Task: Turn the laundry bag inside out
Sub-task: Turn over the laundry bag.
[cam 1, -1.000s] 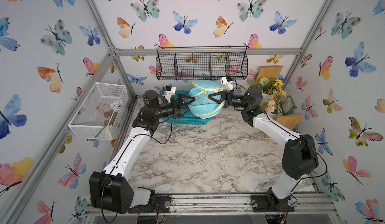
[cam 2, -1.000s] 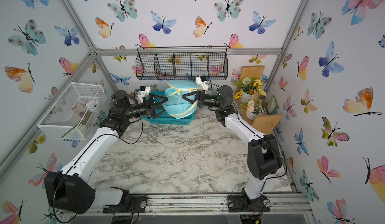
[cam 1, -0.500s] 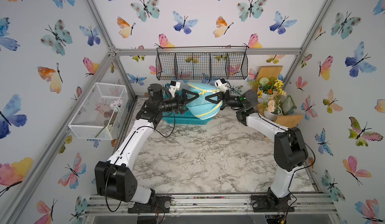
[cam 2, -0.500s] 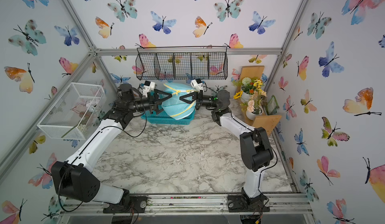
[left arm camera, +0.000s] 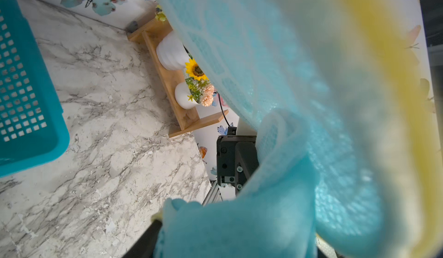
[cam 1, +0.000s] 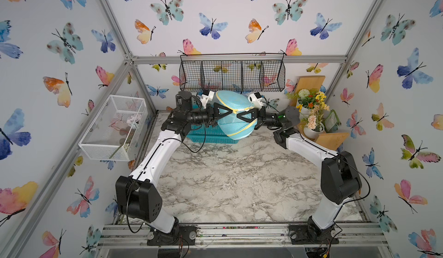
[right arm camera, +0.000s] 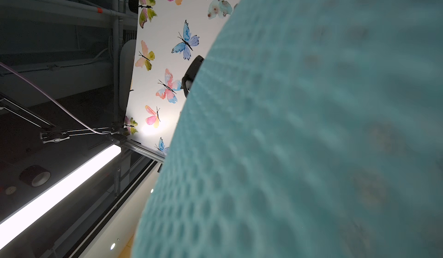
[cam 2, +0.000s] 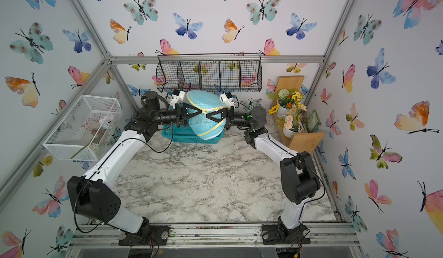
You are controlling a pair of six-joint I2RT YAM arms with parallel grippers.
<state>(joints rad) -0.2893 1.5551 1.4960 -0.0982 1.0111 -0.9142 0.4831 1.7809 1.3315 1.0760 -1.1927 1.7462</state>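
laundry bag [cam 1: 231, 124] is airborne, right above the teal basket [cam 1: 206, 138], overlapping its front rim. right gripper [cam 1: 238, 113] is clamped on the yellow piping mid-bag. left gripper [cam 1: 232, 111] meets the same seam from the opposite side (can't tell if it's biting, mesh covers about half its wrist view). Suggest the left pinches a single mesh layer next to the piping, then both pull apart slowly. Fabric is soft honeycomb mesh, domed shape, round ends. Probably springy, piping likely slips.
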